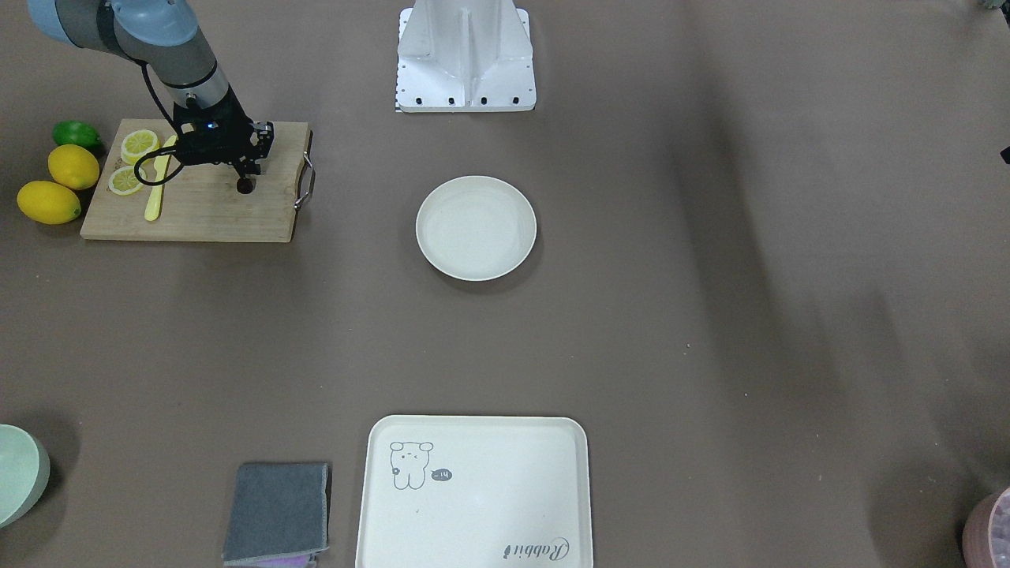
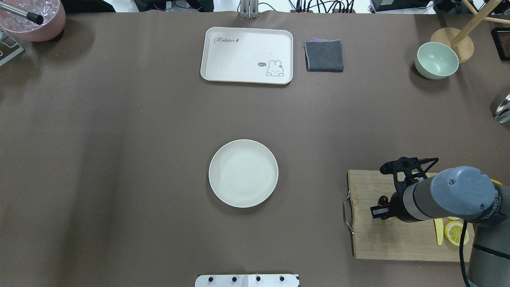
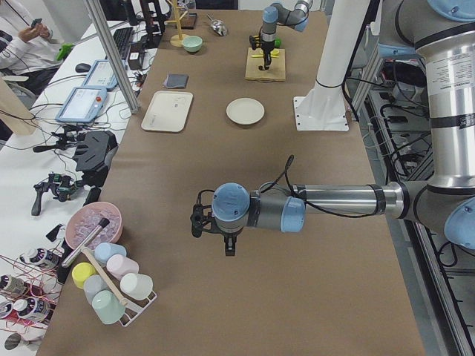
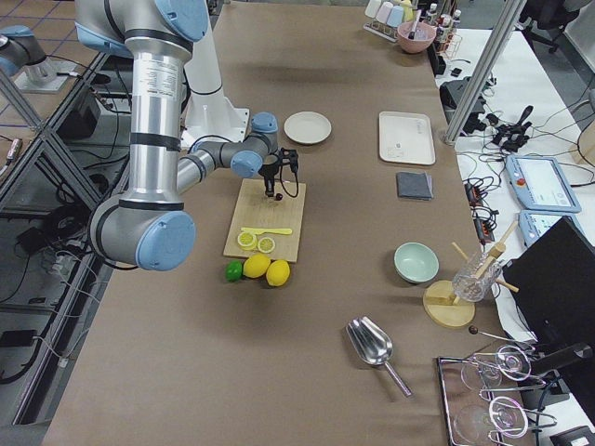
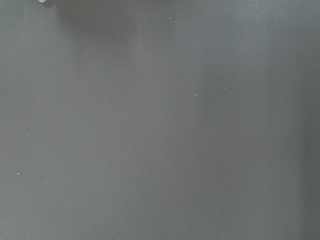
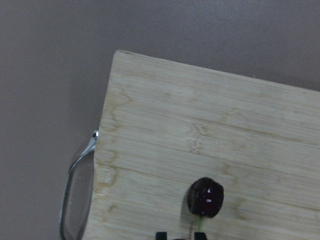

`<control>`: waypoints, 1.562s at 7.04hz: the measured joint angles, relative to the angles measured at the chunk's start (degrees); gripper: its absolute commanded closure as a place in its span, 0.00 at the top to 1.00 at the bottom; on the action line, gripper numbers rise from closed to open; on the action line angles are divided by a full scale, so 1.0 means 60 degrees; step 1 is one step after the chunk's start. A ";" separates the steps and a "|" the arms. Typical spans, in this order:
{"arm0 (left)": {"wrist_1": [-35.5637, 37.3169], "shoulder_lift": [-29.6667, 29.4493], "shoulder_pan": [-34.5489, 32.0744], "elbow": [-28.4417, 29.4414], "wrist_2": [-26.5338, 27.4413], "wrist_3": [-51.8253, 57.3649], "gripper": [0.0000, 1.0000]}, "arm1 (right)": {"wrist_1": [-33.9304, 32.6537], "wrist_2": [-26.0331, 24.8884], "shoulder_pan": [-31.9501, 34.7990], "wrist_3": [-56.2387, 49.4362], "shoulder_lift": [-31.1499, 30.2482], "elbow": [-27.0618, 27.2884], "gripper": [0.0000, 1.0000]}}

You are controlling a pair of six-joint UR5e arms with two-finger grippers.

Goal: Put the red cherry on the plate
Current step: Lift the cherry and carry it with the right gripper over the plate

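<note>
The red cherry (image 6: pixel 205 197) is dark and round, with a thin stem running down to my right gripper (image 6: pixel 180 236) at the bottom edge of the right wrist view. The fingers stand close together on the stem end. From the front the cherry (image 1: pixel 245 186) hangs just under that gripper (image 1: pixel 245 173), over the wooden cutting board (image 1: pixel 205 209). The round cream plate (image 1: pixel 476 228) sits bare at the table's middle, well apart from the board. My left gripper (image 3: pixel 228 245) shows only in the exterior left view, well above bare table, and I cannot tell its state.
On the board lie lemon slices (image 1: pixel 139 143) and a yellow knife (image 1: pixel 156 193). Two lemons (image 1: pixel 73 166) and a lime (image 1: pixel 76 134) sit beside it. A rabbit-print tray (image 1: pixel 473 493), grey cloth (image 1: pixel 278 511) and green bowl (image 1: pixel 20 473) line the far edge.
</note>
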 measured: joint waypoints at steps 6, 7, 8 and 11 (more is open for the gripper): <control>0.0013 -0.0075 -0.0082 -0.0273 -0.0007 -0.0006 0.97 | -0.4818 0.2506 0.3028 -0.1317 0.2447 0.2093 0.00; 0.0011 -0.0110 -0.0096 -0.0265 0.0008 0.0007 0.97 | -0.5908 0.2901 0.3789 -0.1854 0.3290 0.2246 0.00; 0.0001 -0.0138 -0.0107 -0.0267 0.0033 0.0033 0.97 | -0.6733 0.3199 0.4418 -0.2341 0.3905 0.2301 0.00; 0.0160 -0.0827 -0.0053 -0.0283 0.0071 -0.0015 0.97 | -0.8740 0.3944 0.5745 -0.3463 0.5413 0.2213 0.00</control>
